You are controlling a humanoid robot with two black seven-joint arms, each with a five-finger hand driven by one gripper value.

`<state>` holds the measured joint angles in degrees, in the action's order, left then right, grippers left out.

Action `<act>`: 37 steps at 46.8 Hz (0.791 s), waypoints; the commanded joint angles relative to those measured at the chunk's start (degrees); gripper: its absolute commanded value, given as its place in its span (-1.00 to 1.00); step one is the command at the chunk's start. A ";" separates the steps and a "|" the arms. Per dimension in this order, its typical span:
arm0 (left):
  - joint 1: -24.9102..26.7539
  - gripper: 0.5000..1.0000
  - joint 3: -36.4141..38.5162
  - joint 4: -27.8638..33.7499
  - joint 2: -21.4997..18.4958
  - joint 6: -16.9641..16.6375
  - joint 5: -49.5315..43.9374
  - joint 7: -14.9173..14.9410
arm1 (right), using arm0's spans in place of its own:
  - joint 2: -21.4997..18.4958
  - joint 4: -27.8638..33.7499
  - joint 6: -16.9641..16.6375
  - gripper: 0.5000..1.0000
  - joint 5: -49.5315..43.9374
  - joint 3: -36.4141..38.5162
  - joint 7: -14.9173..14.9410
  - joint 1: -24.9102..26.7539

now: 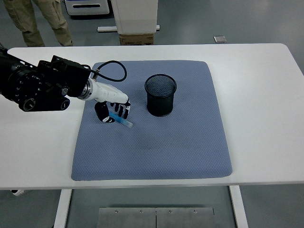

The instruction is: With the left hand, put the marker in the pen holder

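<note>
A blue marker lies slanted on the blue-grey mat, its free end pointing down and right. My left hand comes in from the left and sits over the marker's upper end. Its fingers curl down around the marker, with the thumb on the other side, and the marker still rests on the mat. The black mesh pen holder stands upright on the mat, a short way to the right of the hand. The right arm is out of view.
The mat covers the middle of the white table. A cable loops above my left wrist. A person's legs stand beyond the far left edge, and a cardboard box sits behind the table.
</note>
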<state>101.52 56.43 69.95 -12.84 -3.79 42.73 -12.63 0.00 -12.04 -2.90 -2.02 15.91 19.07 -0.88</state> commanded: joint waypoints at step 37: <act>-0.63 -0.50 -0.09 -0.43 0.72 -1.05 0.51 0.15 | 0.00 0.00 0.00 1.00 0.00 0.00 0.01 0.00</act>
<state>100.95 56.33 69.48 -12.22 -4.81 42.92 -12.51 0.00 -12.01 -2.89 -2.02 15.91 19.06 -0.88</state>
